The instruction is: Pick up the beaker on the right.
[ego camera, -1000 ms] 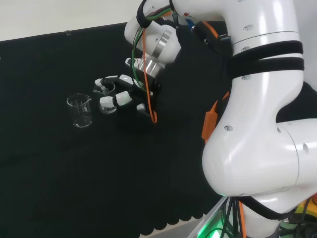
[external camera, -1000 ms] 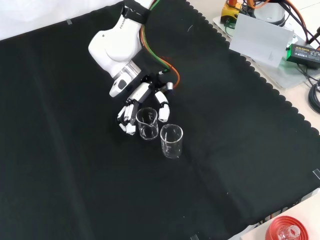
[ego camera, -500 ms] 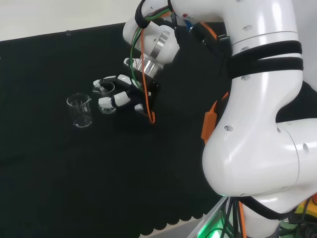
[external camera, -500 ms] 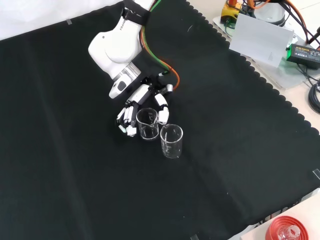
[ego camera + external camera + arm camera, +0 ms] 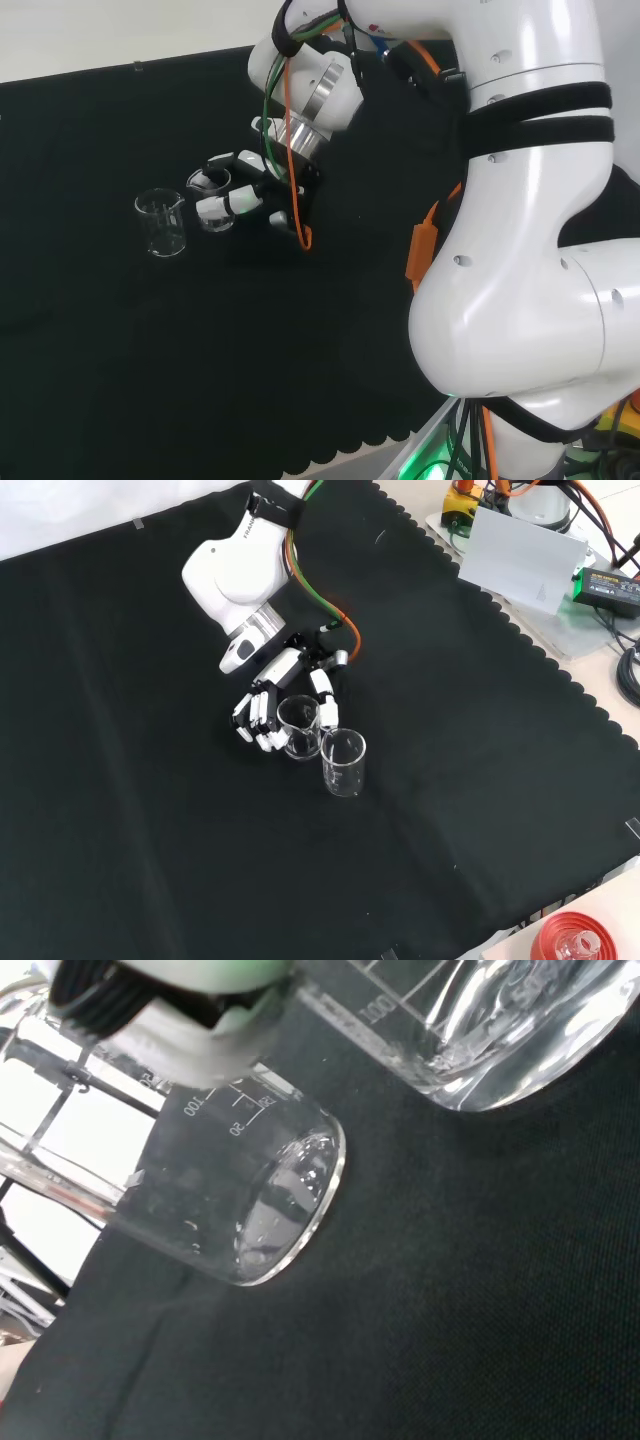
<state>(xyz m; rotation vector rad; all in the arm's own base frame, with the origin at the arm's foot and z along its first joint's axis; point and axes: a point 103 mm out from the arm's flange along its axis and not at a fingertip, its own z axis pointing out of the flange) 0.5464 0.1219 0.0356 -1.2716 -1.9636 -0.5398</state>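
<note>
Two curled fingers point(image 5: 262, 716) and thumb flank the right beaker point(image 5: 298, 727).

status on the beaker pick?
Done: the hand has reached the nearer beaker, fingers on one side and thumb on the other, curling round it. In hand: closing the grasp. Left: the lift; that beaker seems to sit on the cloth. The other beaker stands untouched.

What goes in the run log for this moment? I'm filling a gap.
phase: grasping | hand: curled round near beaker | other beaker: free, upright | lift: not yet
</note>
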